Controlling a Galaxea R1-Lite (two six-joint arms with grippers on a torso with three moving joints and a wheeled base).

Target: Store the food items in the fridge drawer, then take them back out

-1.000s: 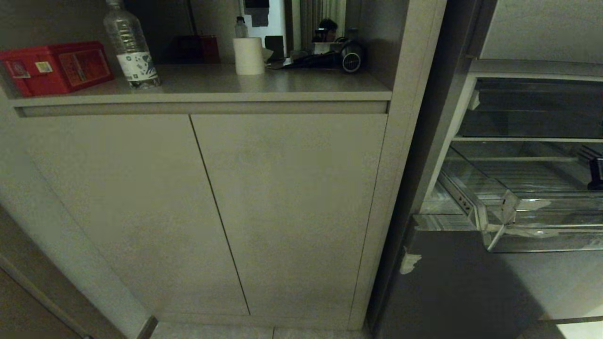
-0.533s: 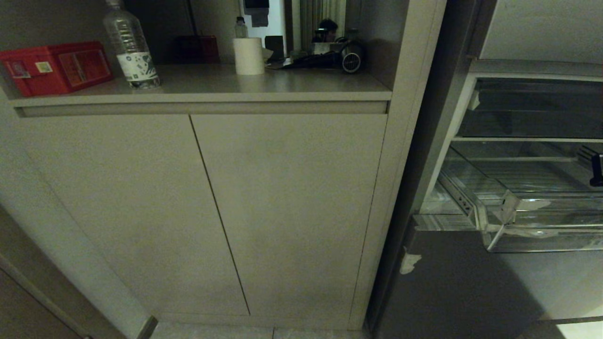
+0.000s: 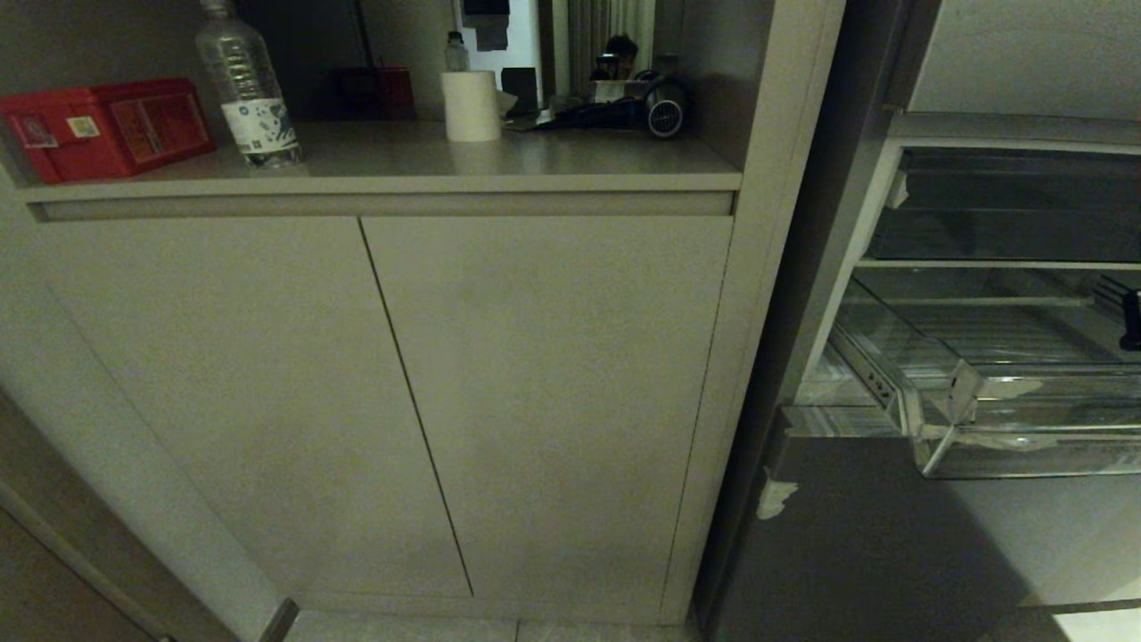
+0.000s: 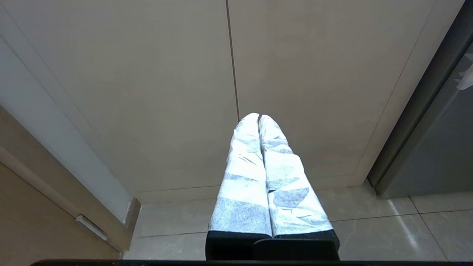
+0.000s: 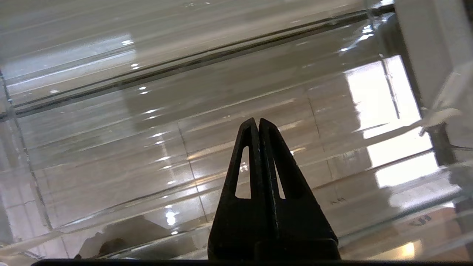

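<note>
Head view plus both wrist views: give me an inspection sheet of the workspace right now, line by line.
Surface: grey counter above two closed cabinet doors.
Job's things: clear fridge drawer pulled out, ribbed floor bare where visible; no food items seen.
Clutter: red box, water bottle, paper roll, dark items at the counter's back.
Grippers: right gripper over the drawer floor, fingers shut, holding nothing; left gripper low before the cabinet doors, fingers shut, empty.
Cables: nothing seen.
Surroundings: tiled floor, open fridge on the robot's right, smoky drawer above the clear one.
</note>
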